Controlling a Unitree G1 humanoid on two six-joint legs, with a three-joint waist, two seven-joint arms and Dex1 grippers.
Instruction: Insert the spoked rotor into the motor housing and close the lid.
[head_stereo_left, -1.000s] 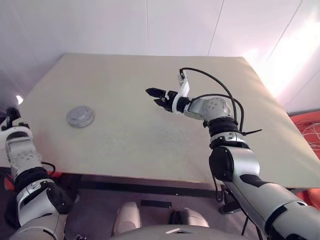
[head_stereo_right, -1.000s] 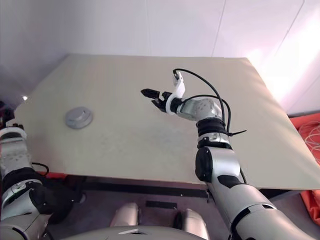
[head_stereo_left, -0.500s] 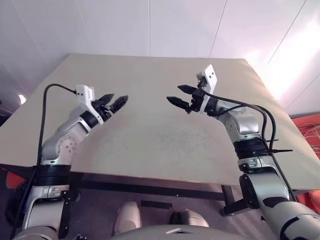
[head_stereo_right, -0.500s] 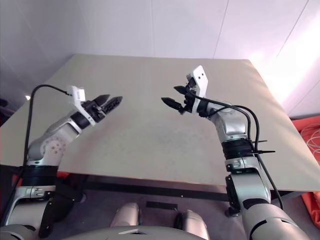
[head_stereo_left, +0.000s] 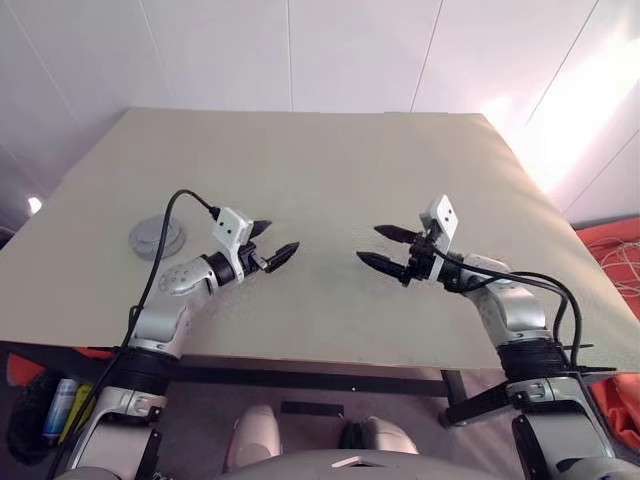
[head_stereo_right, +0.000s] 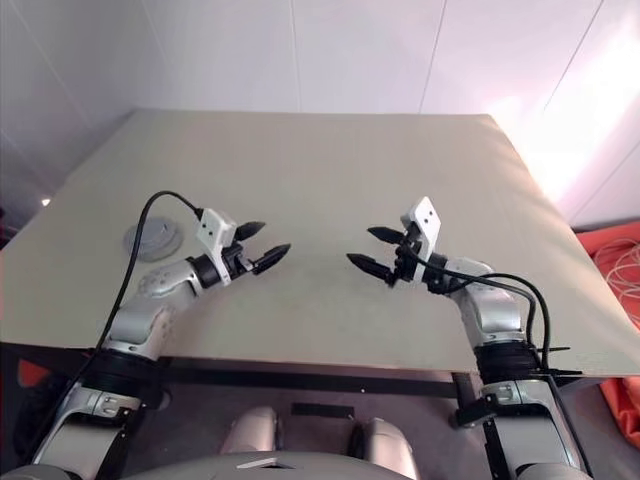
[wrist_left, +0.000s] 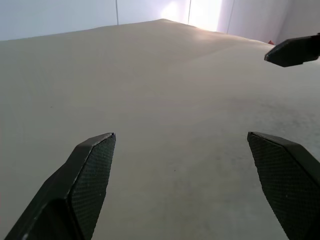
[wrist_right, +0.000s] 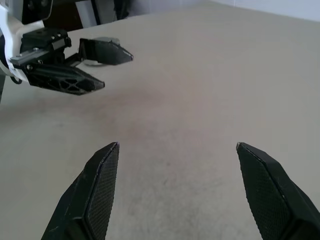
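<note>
Housing: a round grey case (head_stereo_left: 157, 238) lies flat on the table (head_stereo_left: 330, 150), towards its left edge. It looks shut, plain lid face up, but from here I can't tell for sure.
Rotor: I can't pick out a spoked wheel on the tabletop; it may already be inside the case, though that is only a guess.
Left gripper (head_stereo_left: 272, 243): fingers spread wide, holding nothing, hovering above the table and pointing towards the middle.
Right gripper (head_stereo_left: 391, 248): fingers spread too, holding nothing, facing the left one across a bare stretch of table.
Key relation: the case sits out beyond the left arm, behind that gripper's tips, on the side away from where it points. The left gripper is near it; the right is well apart.
Long axis: none to speak of, the case being round.
Next move, I reckon: the left arm must swing back outward to reach it.
</note>
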